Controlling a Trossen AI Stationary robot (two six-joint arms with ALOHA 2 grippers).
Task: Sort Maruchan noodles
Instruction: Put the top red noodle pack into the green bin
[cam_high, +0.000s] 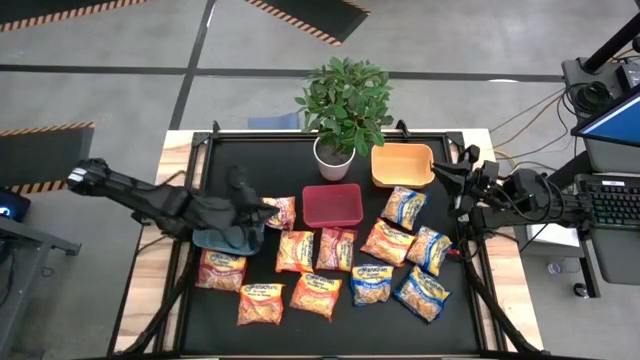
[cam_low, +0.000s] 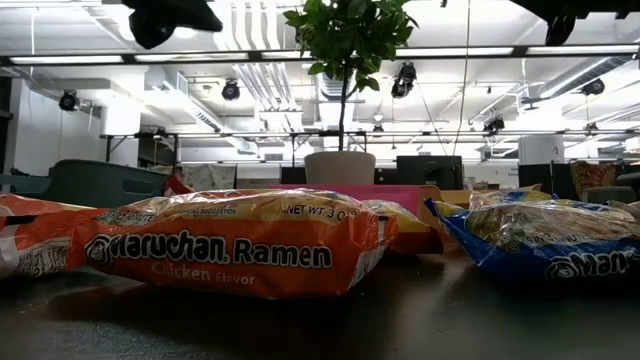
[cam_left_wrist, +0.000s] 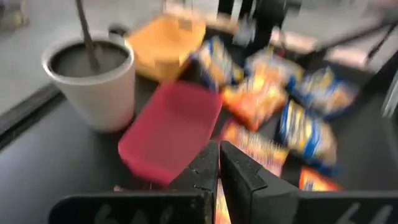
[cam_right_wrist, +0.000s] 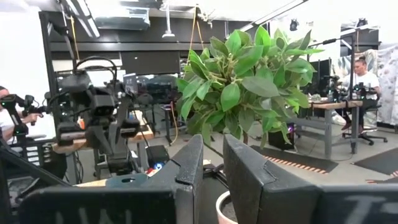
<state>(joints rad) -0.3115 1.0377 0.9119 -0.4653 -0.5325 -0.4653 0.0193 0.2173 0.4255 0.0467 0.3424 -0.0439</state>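
Observation:
Several Maruchan packets lie flat on the black table mat, orange ones toward the left and middle, blue-and-yellow ones toward the right. One orange packet lies just left of the red bin. My left gripper hovers high over the table beside that packet. Its fingers are shut, and a strip of orange shows in the slit between them. In the low view it is at the top with nothing hanging below. My right gripper waits near the table's right far corner, its fingers a narrow gap apart.
A grey-blue bin sits under my left arm. The red bin stands mid-table and an orange bin behind it to the right. A potted plant stands at the far edge. People sit at desks beyond the table.

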